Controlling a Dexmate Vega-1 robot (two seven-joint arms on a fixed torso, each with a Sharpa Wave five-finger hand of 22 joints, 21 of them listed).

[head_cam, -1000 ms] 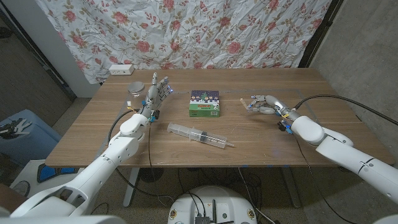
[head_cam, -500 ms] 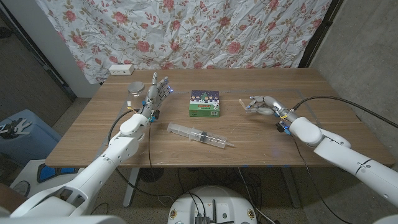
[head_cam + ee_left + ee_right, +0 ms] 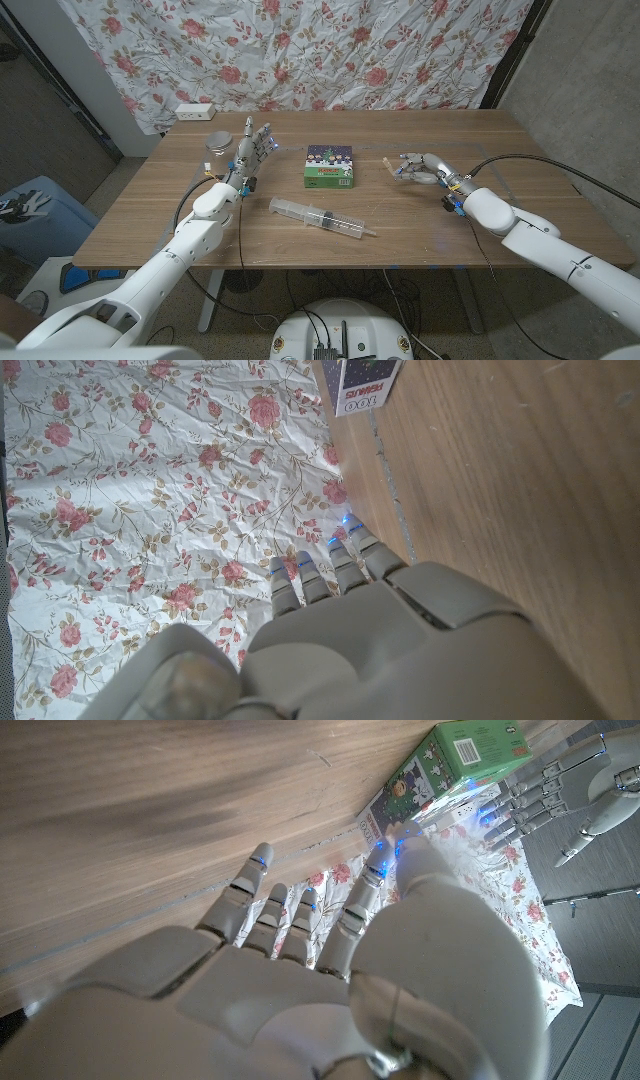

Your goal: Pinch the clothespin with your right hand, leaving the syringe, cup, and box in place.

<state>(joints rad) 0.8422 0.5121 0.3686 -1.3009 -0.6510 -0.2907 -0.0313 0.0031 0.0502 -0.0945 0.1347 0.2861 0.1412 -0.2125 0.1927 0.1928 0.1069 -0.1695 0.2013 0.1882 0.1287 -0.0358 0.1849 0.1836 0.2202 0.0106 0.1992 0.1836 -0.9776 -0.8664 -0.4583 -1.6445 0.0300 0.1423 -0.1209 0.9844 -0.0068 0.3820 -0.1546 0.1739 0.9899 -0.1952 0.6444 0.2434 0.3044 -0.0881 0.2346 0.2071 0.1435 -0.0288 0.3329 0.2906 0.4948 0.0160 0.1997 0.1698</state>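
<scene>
The right hand [image 3: 422, 168] is still, with the small pale wooden clothespin [image 3: 388, 163] pinched at its fingertips.

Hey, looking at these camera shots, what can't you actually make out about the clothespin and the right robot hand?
- Clothespin: too small in the head view to tell exactly where it is pinched.
- Right robot hand: its fingertips blur together in the head view; in the right wrist view its own back hides the exact contact.
- Cup: partly hidden behind the raised left robot hand in the head view.
</scene>
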